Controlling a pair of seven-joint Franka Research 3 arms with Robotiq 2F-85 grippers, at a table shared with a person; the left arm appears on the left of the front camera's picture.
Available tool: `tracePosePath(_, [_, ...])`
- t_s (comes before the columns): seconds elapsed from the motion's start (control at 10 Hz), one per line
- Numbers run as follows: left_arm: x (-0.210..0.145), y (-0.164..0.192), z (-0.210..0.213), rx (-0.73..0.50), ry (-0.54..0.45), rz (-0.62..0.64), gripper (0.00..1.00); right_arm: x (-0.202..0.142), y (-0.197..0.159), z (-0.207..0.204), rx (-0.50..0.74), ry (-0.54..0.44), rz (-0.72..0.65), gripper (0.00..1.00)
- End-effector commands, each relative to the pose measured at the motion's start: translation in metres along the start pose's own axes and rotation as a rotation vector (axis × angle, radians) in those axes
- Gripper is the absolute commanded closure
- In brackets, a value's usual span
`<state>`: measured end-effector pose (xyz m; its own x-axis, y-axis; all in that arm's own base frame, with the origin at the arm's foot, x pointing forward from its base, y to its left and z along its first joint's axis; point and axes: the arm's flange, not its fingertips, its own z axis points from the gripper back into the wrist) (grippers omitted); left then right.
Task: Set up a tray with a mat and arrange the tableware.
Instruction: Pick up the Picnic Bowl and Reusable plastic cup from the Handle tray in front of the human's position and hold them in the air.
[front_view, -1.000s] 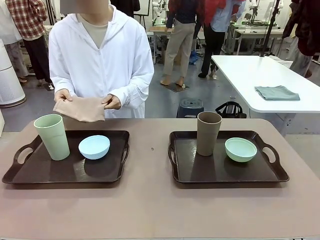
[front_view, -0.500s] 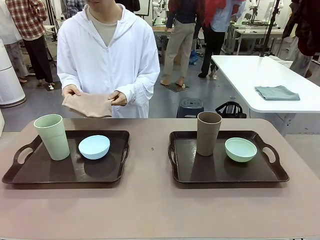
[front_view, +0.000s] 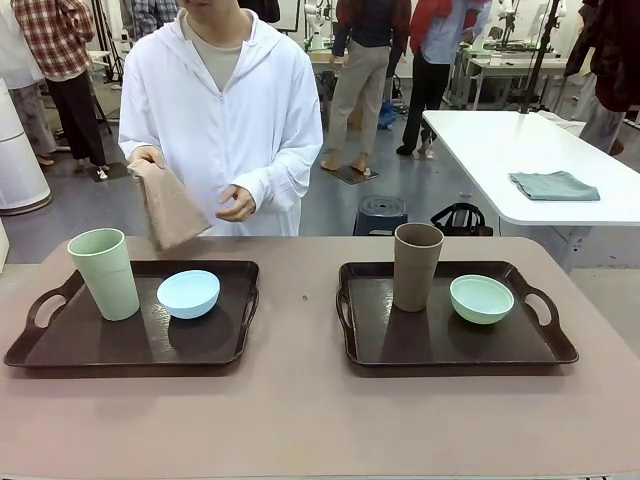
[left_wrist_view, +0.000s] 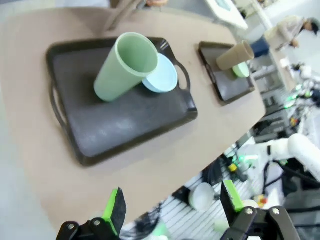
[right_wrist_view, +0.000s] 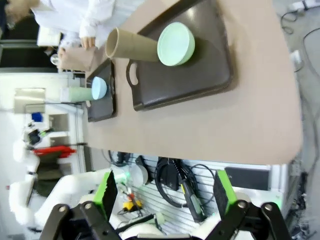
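Nearest the robot, the left tool (left_wrist_view: 172, 200) and the right tool (right_wrist_view: 164, 190) hang on the robot's side of the counter (front_view: 300, 420), each with its jaws spread wide and nothing between the green pads. On the counter lie two dark trays, side by side and well apart. The left tray (front_view: 130, 362) carries the pale green cup (front_view: 104, 272), upright toward its far left corner, with the light blue bowl (front_view: 188, 293) near it. The right tray (front_view: 440, 352) carries the brown cup (front_view: 416, 265), upright, and the mint green bowl (front_view: 481, 298) near it. Both tray floors are bare and dark, and no mat lies under the tableware. Beyond the far edge, a person in a white jacket holds a beige cloth mat (front_view: 168, 208) dangling from one hand (front_view: 146, 157), clear of the counter. By this layout the task appears to be at its outset: the mat is not yet laid, and the cups and bowls would probably have to come off a tray before being arranged on it.
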<state>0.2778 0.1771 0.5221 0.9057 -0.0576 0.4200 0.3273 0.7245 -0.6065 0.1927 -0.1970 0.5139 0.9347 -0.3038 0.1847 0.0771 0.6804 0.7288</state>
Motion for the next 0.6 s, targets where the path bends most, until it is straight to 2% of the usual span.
tracePosePath(0.0, [0.044, -0.003, 0.007, 0.137, 0.001, -0.169, 0.0, 0.026, 0.079, -0.023, -0.112, 0.018, 0.059, 0.0])
tracePosePath(0.3, [0.076, -0.033, -0.019, 0.227, 0.145, -0.501, 0.0, 0.043, 0.181, -0.079, -0.258, 0.04, 0.134, 0.0])
tracePosePath(0.4, [0.084, -0.047, -0.029, 0.223, 0.203, -0.665, 0.0, 0.041, 0.203, -0.103, -0.305, 0.062, 0.149, 0.0])
tracePosePath(0.5, [0.095, -0.062, -0.036, 0.204, 0.235, -0.773, 0.0, 0.041, 0.217, -0.121, -0.339, 0.066, 0.159, 0.0])
